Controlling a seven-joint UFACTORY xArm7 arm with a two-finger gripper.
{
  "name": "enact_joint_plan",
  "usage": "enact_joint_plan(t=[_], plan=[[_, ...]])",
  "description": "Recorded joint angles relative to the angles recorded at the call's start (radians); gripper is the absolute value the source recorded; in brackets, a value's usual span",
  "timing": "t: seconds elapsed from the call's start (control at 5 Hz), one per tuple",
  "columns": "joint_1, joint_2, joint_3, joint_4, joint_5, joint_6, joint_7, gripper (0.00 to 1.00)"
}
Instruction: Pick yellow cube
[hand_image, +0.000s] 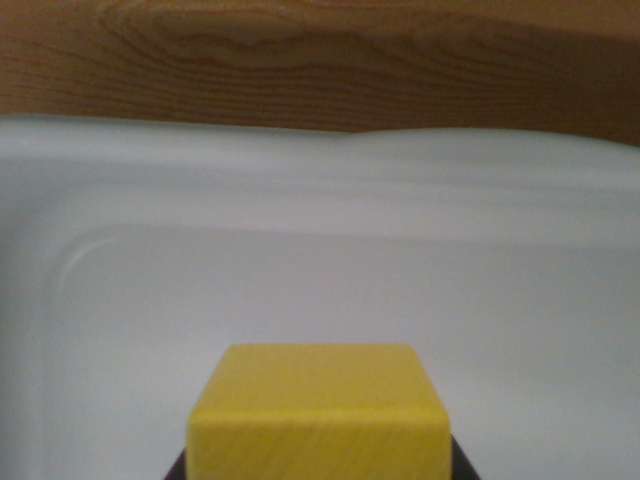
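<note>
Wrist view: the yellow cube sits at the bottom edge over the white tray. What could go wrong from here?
The fingers are barely visible, so the hold on the yellow cube can't be confirmed; it may slip. The white tray has a raised rim that the cube could clip on a low move toward the wooden surface.

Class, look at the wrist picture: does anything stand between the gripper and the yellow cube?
Nothing visible does. The yellow cube sits at the picture's bottom centre above the white tray, with dark gripper parts at its lower corners; the fingertips are out of view.
</note>
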Motion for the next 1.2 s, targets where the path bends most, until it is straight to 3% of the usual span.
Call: enact_joint_plan(t=[0.2,0.4,0.6,0.8,1.0,1.2], plan=[[0.0009,-0.002,0.0,0.043,0.0003,0.045,0.0,1.0],[0.0009,-0.002,0.0,0.043,0.0003,0.045,0.0,1.0],[0.0018,-0.004,0.001,0.084,0.0006,0.087,-0.001,1.0],[0.0018,-0.004,0.001,0.084,0.0006,0.087,-0.001,1.0],[0.0026,-0.005,0.001,0.121,0.0009,0.126,-0.001,1.0],[0.0026,-0.005,0.001,0.121,0.0009,0.126,-0.001,1.0]])
